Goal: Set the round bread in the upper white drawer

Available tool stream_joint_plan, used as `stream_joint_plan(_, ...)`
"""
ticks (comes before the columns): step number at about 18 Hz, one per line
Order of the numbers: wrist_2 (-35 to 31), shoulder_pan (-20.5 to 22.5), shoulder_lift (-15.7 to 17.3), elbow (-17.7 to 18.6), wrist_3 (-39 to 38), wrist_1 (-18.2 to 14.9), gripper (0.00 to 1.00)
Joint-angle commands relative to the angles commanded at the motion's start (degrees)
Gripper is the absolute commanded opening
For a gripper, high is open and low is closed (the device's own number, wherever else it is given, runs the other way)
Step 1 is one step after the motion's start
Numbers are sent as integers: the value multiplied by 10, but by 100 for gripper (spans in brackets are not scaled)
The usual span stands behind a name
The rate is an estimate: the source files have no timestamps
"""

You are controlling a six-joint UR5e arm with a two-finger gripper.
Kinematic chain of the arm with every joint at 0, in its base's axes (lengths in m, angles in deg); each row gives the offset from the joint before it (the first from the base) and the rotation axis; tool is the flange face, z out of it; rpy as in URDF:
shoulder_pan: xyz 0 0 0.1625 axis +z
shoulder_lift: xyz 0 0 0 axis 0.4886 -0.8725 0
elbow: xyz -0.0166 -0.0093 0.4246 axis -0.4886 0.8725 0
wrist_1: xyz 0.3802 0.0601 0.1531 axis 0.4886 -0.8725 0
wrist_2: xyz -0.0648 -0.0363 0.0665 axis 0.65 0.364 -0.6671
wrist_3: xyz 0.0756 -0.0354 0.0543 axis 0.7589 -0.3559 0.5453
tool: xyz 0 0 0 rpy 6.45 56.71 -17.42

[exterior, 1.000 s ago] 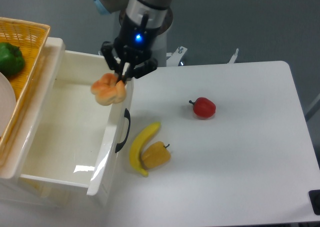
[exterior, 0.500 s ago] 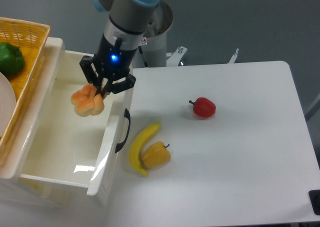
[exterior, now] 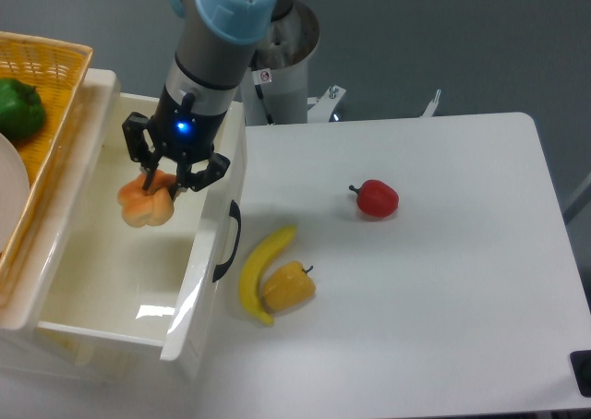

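The round bread is a lumpy golden-orange roll held in the air over the inside of the upper white drawer. The drawer is pulled open, with a curved black handle on its front panel. My gripper is shut on the top of the bread, above the drawer's middle, towards its back half. The bread hangs above the drawer floor and touches no wall.
A woven yellow basket with a green pepper and a white plate stands left of the drawer. On the white table lie a banana, a yellow-orange bell pepper and a red pepper.
My gripper has carried the bread left, from above the drawer's front panel to over the drawer's inside, and a little lower.
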Motion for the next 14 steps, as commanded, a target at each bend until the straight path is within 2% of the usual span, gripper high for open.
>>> stream_joint_plan(4,-1,-5,-2,4,-1,18,71)
stream_joint_plan(14,-3,-11,2,4,-3,19,72)
